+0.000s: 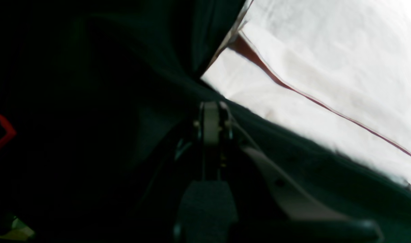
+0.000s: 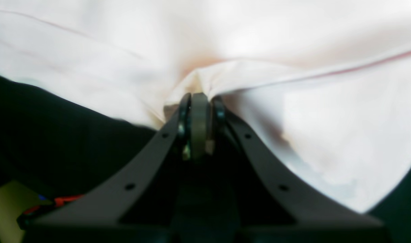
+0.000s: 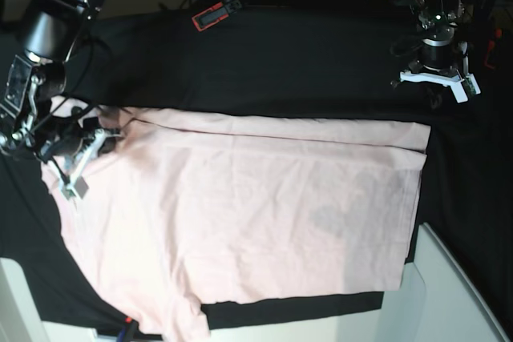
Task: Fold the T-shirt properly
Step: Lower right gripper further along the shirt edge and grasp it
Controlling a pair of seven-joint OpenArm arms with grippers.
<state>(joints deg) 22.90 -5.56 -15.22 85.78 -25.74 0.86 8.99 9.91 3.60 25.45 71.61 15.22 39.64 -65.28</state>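
Shirt [image 3: 256, 214] lies spread plain side up on the black cloth [image 3: 304, 62], far edge already turned over. Right gripper [image 2: 198, 101] is clamped on a pinch of fabric at the far-left corner, probably for the next fold. Left gripper [image 1: 211, 116], closed and empty, waits far right; any print is hidden.

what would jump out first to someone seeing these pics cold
The pale pink T-shirt fills the middle of the base view, spread across the black cloth. At its upper left corner the right gripper is shut on a pinched fold. The left gripper is off the shirt, upper right.
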